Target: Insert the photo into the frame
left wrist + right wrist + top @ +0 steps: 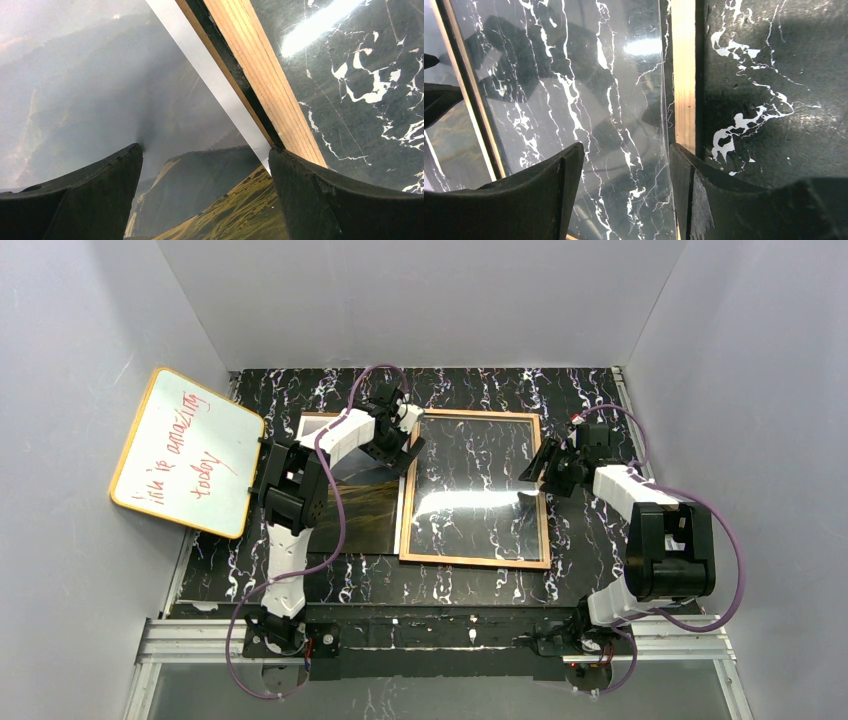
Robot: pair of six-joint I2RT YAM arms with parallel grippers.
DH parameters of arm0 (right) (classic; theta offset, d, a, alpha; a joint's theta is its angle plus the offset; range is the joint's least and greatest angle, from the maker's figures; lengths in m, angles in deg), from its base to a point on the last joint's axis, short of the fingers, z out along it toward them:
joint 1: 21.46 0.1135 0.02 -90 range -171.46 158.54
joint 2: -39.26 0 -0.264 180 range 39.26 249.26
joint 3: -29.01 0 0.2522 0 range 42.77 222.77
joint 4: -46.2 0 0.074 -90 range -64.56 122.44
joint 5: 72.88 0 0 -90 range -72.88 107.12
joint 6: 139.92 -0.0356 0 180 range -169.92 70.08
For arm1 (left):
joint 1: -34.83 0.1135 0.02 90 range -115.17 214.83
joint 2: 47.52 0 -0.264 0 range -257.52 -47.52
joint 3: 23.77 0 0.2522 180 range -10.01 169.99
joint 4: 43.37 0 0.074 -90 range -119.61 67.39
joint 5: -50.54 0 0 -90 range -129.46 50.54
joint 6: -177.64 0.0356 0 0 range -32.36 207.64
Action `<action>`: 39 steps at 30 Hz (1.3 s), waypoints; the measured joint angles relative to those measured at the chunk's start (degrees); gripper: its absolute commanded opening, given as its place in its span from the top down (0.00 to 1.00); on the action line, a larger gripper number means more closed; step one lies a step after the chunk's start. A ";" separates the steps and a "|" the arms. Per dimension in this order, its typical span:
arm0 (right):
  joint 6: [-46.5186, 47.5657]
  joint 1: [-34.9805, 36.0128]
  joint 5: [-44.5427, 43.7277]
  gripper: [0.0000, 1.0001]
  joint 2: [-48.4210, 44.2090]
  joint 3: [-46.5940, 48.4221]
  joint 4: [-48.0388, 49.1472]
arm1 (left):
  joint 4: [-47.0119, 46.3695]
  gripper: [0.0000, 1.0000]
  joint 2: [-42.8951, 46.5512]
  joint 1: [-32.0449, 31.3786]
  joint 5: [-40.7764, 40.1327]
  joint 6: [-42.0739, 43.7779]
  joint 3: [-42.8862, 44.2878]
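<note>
Tan-rimmed frame (475, 560) lies mid-tabletop, photo (368, 525) flat beside its left rail. Left gripper (205, 150) spread wide over photo's edge; right gripper (624, 147) spread over frame's right rail.

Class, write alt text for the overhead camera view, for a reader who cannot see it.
A wood-rimmed frame lies flat on a black marbled table, with the landscape photo beside its left edge, not yet inside. The left gripper hovers open over that seam; the right gripper, open, sits at the frame's right edge.
</note>
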 measured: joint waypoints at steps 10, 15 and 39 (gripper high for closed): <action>0.50 1.05 -2.60 0.28 0.31 1.05 -0.98 | -0.02 0.06 0.00 0.00 0.00 0.02 -0.02; 0.72 1.36 -4.26 0.27 0.33 1.68 -1.95 | -0.04 0.06 0.00 0.00 0.00 0.11 -0.04; -3.67 8.33 -12.57 0.58 -9.40 -2.91 -8.98 | -0.33 0.06 0.35 -0.59 -1.27 0.15 -0.44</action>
